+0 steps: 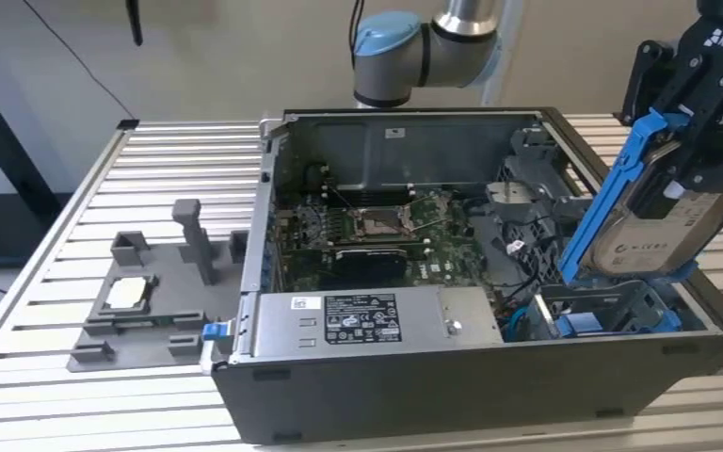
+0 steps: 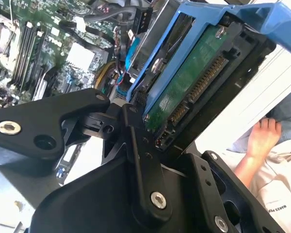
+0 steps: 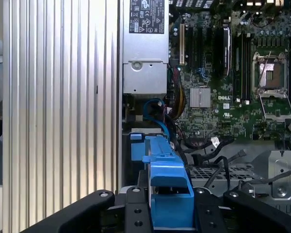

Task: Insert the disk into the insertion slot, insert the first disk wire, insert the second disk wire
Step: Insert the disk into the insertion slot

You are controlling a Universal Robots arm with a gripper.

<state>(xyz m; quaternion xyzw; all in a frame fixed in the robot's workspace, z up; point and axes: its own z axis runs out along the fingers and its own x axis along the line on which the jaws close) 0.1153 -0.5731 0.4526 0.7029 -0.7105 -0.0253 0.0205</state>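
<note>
UR arm's gripper (image 1: 695,165) has its fingers (image 2: 138,145) pinched tight on the disk (image 1: 644,235), gripping it across the flat sides. The disk hangs tilted w/ its lower end at the mouth of the insertion slot (image 1: 613,315), in the computer case (image 1: 462,386) corner on the exterior view's right. Not seated yet; can't tell if they touch. Power-supply box (image 1: 361,320) is just beside the slot, motherboard (image 1: 375,231) behind. In the second wrist view the disk's green board side shows, and a person's hand (image 2: 262,141) is near.
</note>
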